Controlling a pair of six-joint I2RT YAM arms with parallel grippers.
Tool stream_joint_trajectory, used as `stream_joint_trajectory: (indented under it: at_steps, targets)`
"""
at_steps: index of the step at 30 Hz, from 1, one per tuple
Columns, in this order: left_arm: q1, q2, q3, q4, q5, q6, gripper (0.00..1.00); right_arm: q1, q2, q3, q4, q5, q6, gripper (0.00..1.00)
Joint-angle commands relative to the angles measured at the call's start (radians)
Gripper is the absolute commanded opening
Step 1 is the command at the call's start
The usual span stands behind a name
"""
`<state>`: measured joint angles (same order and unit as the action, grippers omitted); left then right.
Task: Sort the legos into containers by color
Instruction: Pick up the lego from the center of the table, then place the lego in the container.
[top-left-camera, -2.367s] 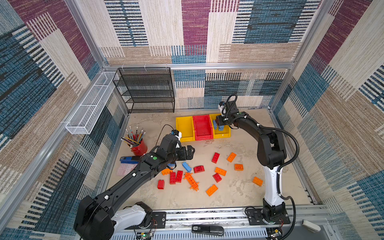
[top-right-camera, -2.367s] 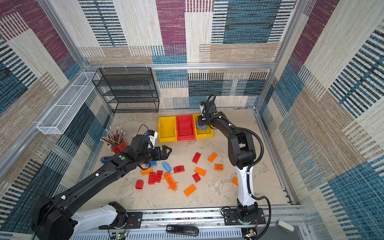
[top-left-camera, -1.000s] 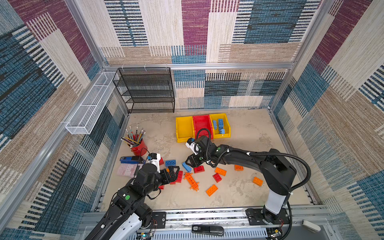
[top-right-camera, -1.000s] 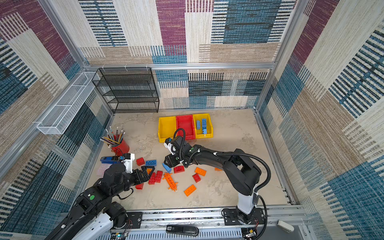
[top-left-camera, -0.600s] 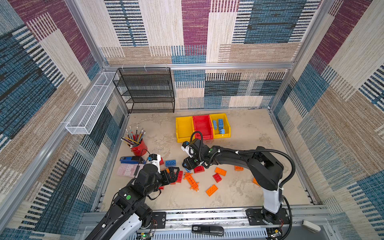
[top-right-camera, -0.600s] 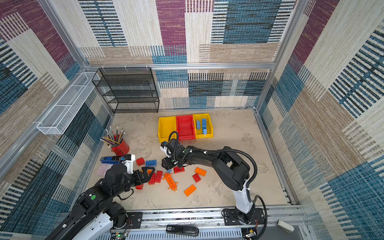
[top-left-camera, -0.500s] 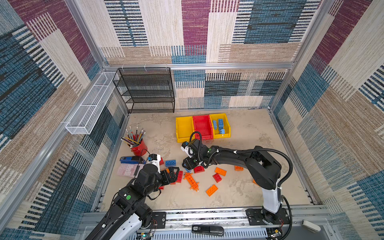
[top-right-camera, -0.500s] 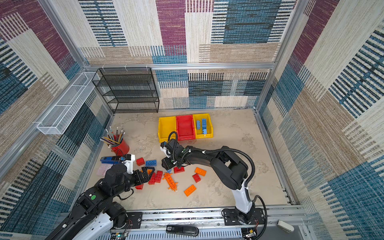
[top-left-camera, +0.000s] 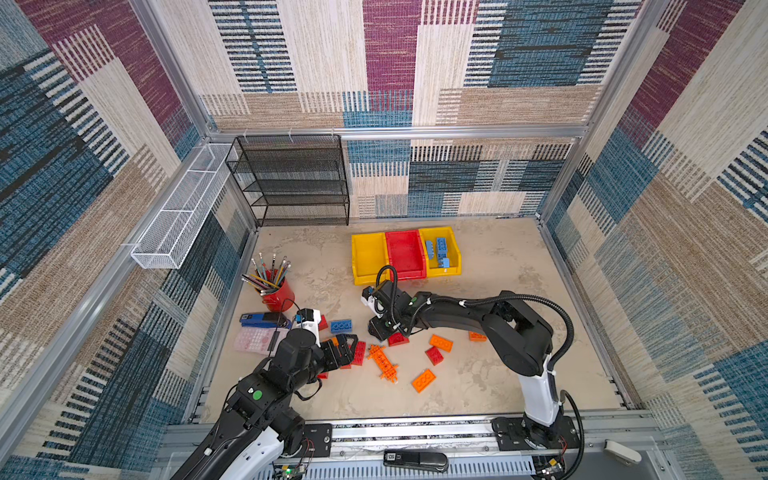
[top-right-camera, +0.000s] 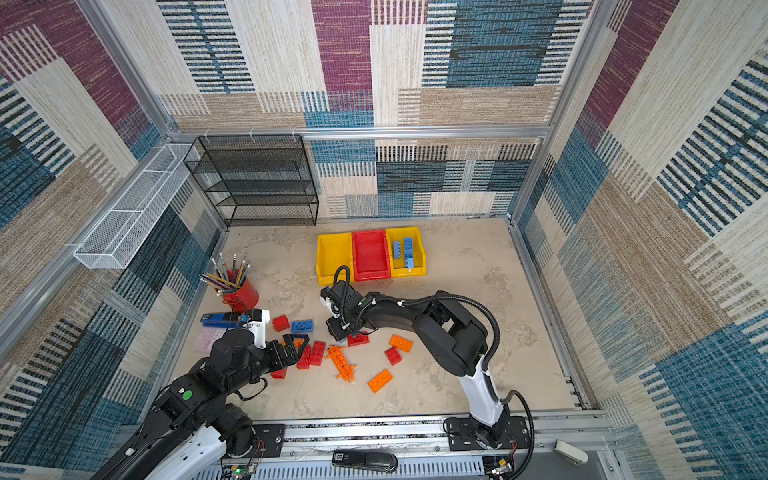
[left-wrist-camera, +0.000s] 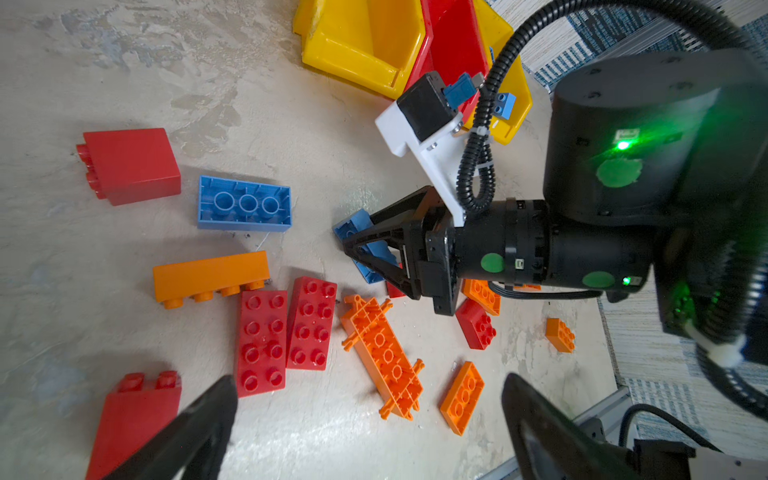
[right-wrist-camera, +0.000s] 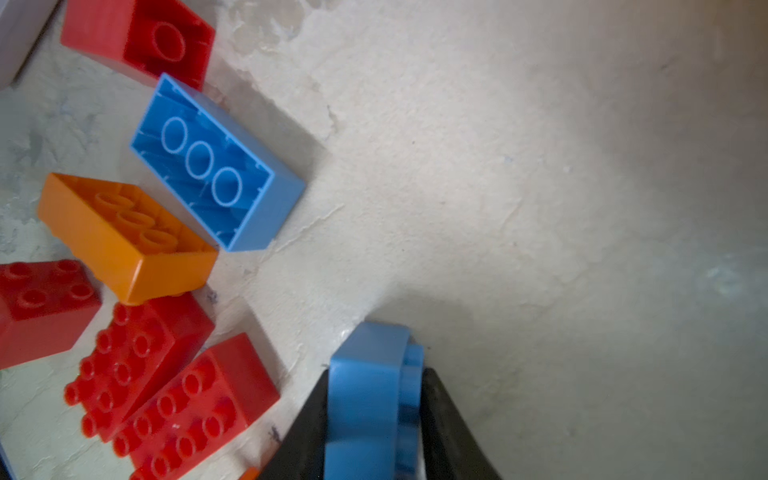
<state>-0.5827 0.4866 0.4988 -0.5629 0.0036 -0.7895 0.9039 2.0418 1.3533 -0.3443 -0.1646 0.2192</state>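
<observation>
Red, orange and blue legos lie scattered mid-floor, among them a long orange holed plate (top-left-camera: 384, 363) and an upside-down blue brick (left-wrist-camera: 244, 203). My right gripper (left-wrist-camera: 353, 245) is low at the floor and shut on a small blue brick (right-wrist-camera: 370, 395), which stands on edge between the jaws. My left gripper (left-wrist-camera: 370, 380) hovers open over the red bricks (left-wrist-camera: 286, 332) and holds nothing. The containers stand in a row at the back: a yellow bin (top-left-camera: 368, 257), a red bin (top-left-camera: 405, 253) and a yellow bin (top-left-camera: 455, 259) holding blue bricks (top-left-camera: 440, 249).
A red pencil cup (top-left-camera: 278, 293), a blue stapler (top-left-camera: 264, 320) and a pink calculator (top-left-camera: 257, 340) sit by the left wall. A black wire shelf (top-left-camera: 295, 183) stands at the back left, a white wire basket (top-left-camera: 183, 208) hangs on the left wall.
My right arm swung from the bins down to the pile, and its jaws closed on the small blue brick. The left arm drew back earlier and has stayed still since.
</observation>
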Motion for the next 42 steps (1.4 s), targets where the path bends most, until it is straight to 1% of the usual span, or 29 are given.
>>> stream_joint_trajectory:
  at_steps: [1,6,11,18,23,28,33,38,42]
  targets:
    - [0.001,0.011,0.004,0.026,-0.005,0.007,1.00,0.001,-0.004,0.014,-0.027,0.052,-0.001,0.24]
    - [0.001,0.058,0.046,0.034,-0.004,0.040,1.00,-0.007,-0.055,0.035,-0.049,0.123,-0.012,0.20]
    - [0.001,0.146,0.106,0.075,-0.002,0.087,0.99,-0.060,-0.105,0.073,-0.079,0.136,-0.035,0.19]
    - [0.001,0.357,0.256,0.127,0.037,0.155,0.99,-0.211,-0.174,0.086,-0.069,0.101,-0.077,0.18]
    - [0.001,0.470,0.329,0.179,0.057,0.171,0.99,-0.320,-0.192,0.119,-0.071,0.070,-0.116,0.18]
    - [0.003,0.590,0.412,0.198,0.076,0.198,0.99,-0.416,-0.174,0.173,-0.071,0.044,-0.139,0.17]
    - [0.003,0.671,0.473,0.212,0.090,0.224,0.99,-0.487,-0.131,0.239,-0.072,0.027,-0.136,0.18]
    - [0.006,0.705,0.507,0.206,0.099,0.246,0.99,-0.547,-0.076,0.308,-0.077,0.016,-0.132,0.18]
    - [0.014,0.702,0.498,0.206,0.094,0.256,0.99,-0.577,-0.013,0.374,-0.097,0.010,-0.137,0.18]
